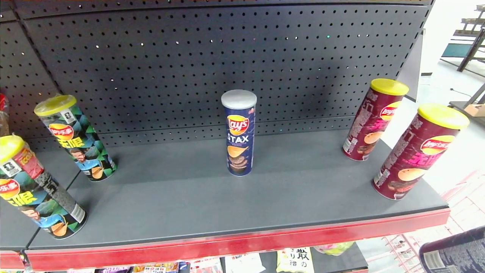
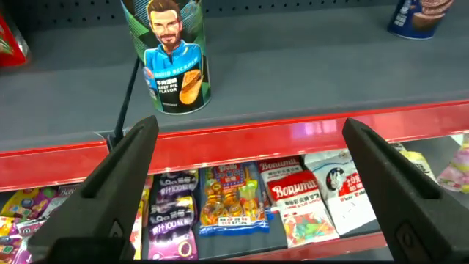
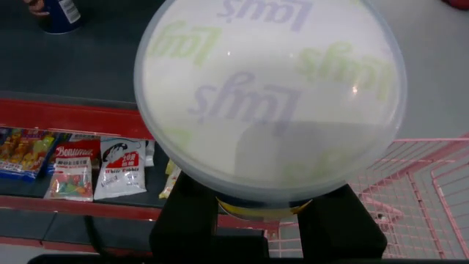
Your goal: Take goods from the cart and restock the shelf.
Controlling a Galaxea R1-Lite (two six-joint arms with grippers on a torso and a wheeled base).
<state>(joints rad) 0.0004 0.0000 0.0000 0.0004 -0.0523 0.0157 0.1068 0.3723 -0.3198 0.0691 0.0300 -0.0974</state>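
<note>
Grey shelf [image 1: 303, 189] with a red lip [image 1: 235, 242], dark pegboard [image 1: 227, 49] behind. Dead centre, blue can [image 1: 239, 132], upright, grey lid, well apart from everything else. Out right, two maroon cans [image 1: 369, 121], yellow lids, one behind the other near the shelf end. Out left, two green cans [image 1: 75, 138], yellow-lidded too, the front one close to the lip. Left hand [image 2: 249, 132] wide open, nothing between the fingers [image 2: 124, 176], hovering just off the red lip, below a green can. Right hand [image 3: 264, 216] clamped tight on a dark can [image 1: 454, 250], pale lid [image 3: 267, 95] facing the wrist camera, held low off the shelf's right corner, pink cart [image 3: 432, 191] wire just past it. Down below, snack packets [image 2: 234, 202] in a row on the lower shelf.
</note>
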